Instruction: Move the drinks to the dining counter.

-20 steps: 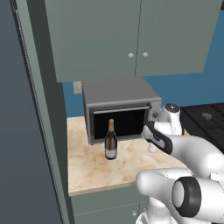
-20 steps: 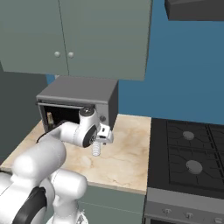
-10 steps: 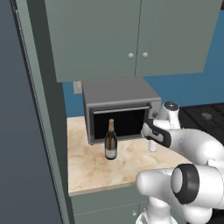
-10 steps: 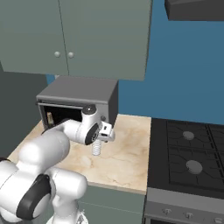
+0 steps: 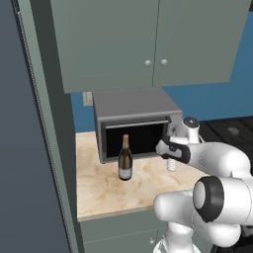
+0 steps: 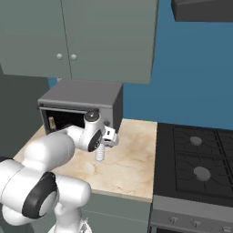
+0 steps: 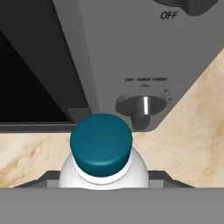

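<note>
The clear ribbed water bottle (image 5: 171, 165) (image 6: 99, 154) stands upright on the marble worktop, just in front of the microwave's right side. My gripper (image 5: 170, 153) (image 6: 103, 143) comes down over its top. In the hand view the teal cap (image 7: 101, 144) sits right between my dark fingers (image 7: 43, 177), which are still open on either side of the bottle's shoulders. The dark wine bottle (image 5: 125, 160) with its tan neck (image 6: 51, 123) stands to the left, before the microwave's open dark cavity. The dining counter is out of view.
A grey microwave (image 5: 133, 111) (image 6: 86, 93) stands at the back under green wall cabinets (image 5: 148, 39), its timer knob (image 7: 142, 107) close behind the bottle. A black stove (image 6: 195, 159) borders the worktop (image 5: 99, 190) on the right, a tall dark panel (image 5: 29, 148) on the left.
My elbow has swung higher and nearer the cameras while the hand stayed over the water bottle, shifting only slightly. Both bottles stand where they were.
</note>
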